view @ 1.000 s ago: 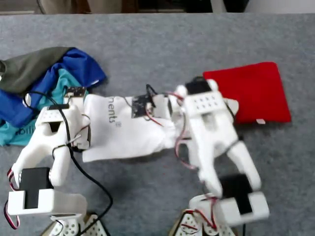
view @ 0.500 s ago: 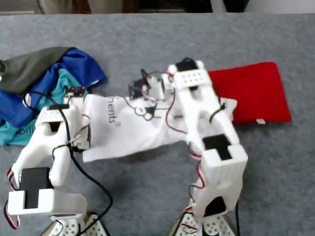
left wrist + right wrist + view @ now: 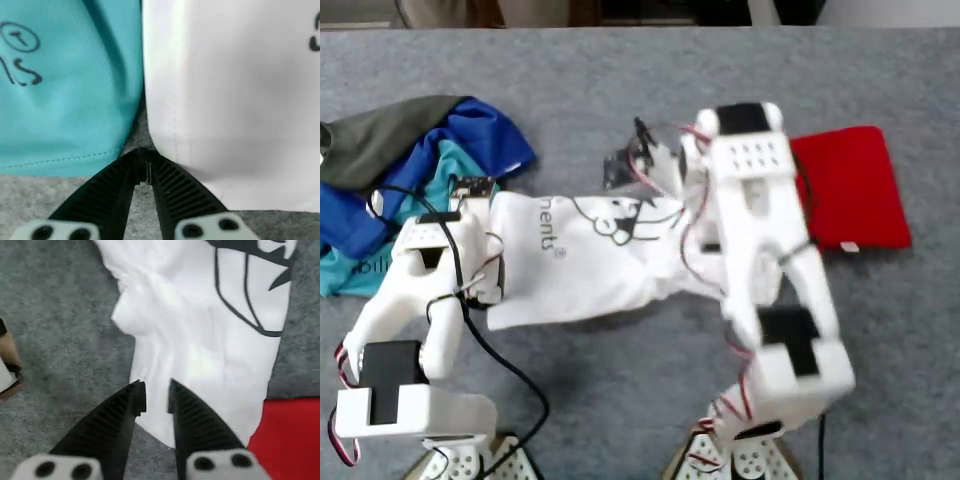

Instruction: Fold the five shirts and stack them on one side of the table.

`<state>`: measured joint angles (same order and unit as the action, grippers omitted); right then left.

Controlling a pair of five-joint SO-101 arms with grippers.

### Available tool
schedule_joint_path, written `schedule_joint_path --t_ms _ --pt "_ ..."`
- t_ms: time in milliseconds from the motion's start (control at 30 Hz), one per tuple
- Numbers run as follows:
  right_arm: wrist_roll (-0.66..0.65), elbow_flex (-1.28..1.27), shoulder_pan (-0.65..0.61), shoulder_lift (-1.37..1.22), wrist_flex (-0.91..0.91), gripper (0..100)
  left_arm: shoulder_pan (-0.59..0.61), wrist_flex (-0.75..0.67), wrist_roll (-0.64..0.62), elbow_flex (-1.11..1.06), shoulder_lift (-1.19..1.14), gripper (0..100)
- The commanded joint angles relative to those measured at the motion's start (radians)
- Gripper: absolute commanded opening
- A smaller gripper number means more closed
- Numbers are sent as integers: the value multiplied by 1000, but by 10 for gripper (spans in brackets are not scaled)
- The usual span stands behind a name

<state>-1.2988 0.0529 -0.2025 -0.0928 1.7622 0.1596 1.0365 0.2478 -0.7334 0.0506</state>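
The left arm (image 3: 415, 300) is folded low toward the table's near-left corner. The left claw (image 3: 146, 167) is closed, tips together with nothing seen between them, at the narrow gap where the white shirt (image 3: 225, 100) meets the teal shirt (image 3: 65, 90). The right arm (image 3: 760, 240) stretches from the near edge to mid-table. The right claw (image 3: 155, 392) hangs over the white shirt's other end, jaws a little apart and holding nothing. That shirt lies spread, print up, between the 2 arms. A folded red shirt (image 3: 850, 190) lies just beside it toward the right edge. Toward the far-left corner a blue shirt (image 3: 485, 135) and a dark green shirt (image 3: 375, 145) are heaped with the teal one. The table (image 3: 620, 90) is covered in grey felt, and beyond its far edge runs a dim strip of room (image 3: 670, 12).
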Motion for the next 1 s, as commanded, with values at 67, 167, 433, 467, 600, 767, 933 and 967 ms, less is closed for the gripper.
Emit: schedule_joint_path --t_ms 67,167,433,467,600,767,933,967 --pt "-43 -489 16 404 -180 4 8 -11 -8 20 -2 19" --pt "-37 -717 16 481 -316 9 8 -11 -8 20 -2 19" --pt "80 -832 70 323 -743 12 8 -11 -5 20 -2 19" --pt "80 -816 81 288 -806 12 8 -11 -5 20 -2 19" --pt "127 -670 124 160 -933 12 8 -11 -5 20 -2 19" --pt "163 -441 120 70 -914 12 8 -11 -6 20 -2 19" --pt "163 -291 119 -62 -962 12 8 -11 -8 20 -2 19" --pt "163 -269 119 -90 -962 12 8 -11 -8 20 -2 19"
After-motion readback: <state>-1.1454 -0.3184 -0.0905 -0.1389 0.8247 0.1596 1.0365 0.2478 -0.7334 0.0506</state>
